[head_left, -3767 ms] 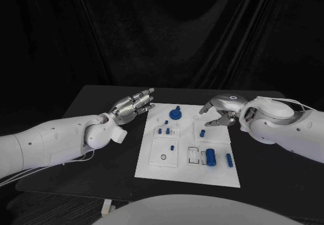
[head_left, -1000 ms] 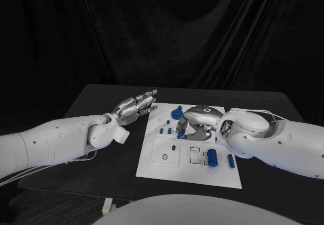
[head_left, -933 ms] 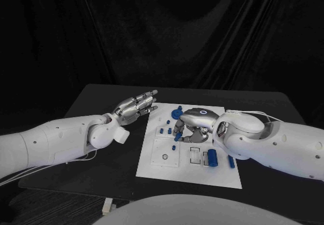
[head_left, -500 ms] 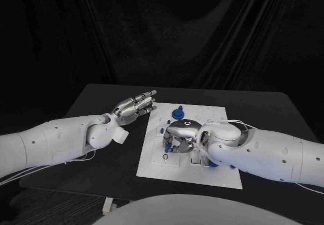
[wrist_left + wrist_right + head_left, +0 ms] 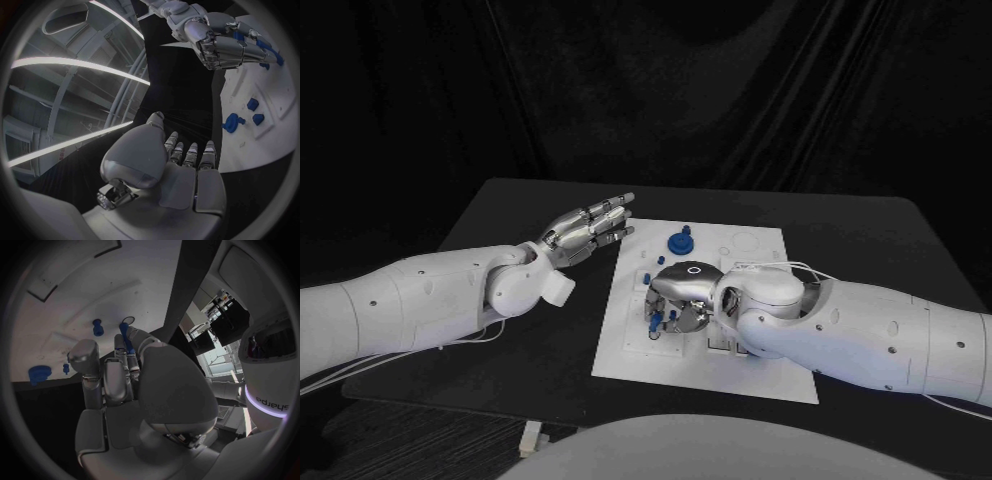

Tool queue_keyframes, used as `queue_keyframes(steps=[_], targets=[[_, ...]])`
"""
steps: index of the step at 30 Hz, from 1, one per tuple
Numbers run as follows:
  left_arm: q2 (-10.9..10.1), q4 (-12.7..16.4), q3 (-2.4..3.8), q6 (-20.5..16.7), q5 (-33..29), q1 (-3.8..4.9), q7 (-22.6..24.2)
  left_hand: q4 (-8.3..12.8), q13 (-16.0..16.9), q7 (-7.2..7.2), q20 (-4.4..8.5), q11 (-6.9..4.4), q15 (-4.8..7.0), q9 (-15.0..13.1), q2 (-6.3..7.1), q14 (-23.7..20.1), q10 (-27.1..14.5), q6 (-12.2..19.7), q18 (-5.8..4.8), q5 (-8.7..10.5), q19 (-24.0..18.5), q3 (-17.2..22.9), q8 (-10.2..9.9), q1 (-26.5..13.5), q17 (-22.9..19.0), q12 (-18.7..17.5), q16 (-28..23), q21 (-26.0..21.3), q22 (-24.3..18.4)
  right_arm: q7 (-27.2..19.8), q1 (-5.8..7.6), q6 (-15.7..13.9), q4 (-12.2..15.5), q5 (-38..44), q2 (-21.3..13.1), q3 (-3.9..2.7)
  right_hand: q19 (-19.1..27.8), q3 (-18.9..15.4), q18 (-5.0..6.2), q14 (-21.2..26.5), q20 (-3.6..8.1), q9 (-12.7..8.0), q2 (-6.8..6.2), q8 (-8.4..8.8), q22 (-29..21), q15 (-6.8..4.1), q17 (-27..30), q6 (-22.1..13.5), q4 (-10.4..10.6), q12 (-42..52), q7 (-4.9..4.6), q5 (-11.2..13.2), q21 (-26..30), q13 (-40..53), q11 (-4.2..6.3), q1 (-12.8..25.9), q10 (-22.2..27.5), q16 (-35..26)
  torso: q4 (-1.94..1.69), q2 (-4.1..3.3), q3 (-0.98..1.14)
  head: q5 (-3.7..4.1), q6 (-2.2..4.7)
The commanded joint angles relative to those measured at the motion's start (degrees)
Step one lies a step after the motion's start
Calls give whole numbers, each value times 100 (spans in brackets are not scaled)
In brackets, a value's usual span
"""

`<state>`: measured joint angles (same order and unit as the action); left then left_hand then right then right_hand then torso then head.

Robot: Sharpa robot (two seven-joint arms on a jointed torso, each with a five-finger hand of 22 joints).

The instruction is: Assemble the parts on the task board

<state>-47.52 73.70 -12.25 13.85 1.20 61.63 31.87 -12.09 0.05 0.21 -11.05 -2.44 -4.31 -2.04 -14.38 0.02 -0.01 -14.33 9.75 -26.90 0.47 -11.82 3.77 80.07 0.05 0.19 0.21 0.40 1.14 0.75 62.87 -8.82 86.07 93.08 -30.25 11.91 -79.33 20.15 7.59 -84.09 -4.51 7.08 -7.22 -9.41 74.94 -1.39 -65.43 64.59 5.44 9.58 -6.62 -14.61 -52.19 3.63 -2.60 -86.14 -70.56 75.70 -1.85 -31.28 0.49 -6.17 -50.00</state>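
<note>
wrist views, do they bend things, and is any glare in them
Left wrist view: fisheye bends the task board edge into a curve, and bright streaks of ceiling light glare behind the left hand. Right wrist view: the board also curves; the right hand sits dim, with a bright window patch beside it.

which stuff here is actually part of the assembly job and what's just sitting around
In the job: task board; small blue peg held by right hand; blue gear-like part; blue pegs standing in the board.

Just there: black table; left hand, open and holding nothing.
</note>
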Motion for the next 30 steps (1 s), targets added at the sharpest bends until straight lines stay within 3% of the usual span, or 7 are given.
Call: queue_keyframes(steps=[1,30], targets=[[14,0,5,68,-17,-13,67,44,-5,22,-35,57,-34,-5,-54,-2,1,-16,54,-45,-4,14,26,9,-5,-19,-21,-4,8,32,-16,79,1,81,3,-4,-1,7,-105,-45,20,338,31,6,640,-21,1,51,-37,-26,19,-18,-17,6,-25,-36,-19,11,10,6,0,-20,0],[25,-6,5,75,-17,-26,-24,52,-5,24,-45,61,-51,0,-134,-2,1,15,52,-55,-4,54,20,21,-5,-19,-21,-5,4,82,-98,227,16,83,17,-4,12,23,-99,-37,18,354,19,24,632,-18,28,42,-74,-54,11,-87,19,13,-29,-45,-44,-9,9,13,0,-60,0]])
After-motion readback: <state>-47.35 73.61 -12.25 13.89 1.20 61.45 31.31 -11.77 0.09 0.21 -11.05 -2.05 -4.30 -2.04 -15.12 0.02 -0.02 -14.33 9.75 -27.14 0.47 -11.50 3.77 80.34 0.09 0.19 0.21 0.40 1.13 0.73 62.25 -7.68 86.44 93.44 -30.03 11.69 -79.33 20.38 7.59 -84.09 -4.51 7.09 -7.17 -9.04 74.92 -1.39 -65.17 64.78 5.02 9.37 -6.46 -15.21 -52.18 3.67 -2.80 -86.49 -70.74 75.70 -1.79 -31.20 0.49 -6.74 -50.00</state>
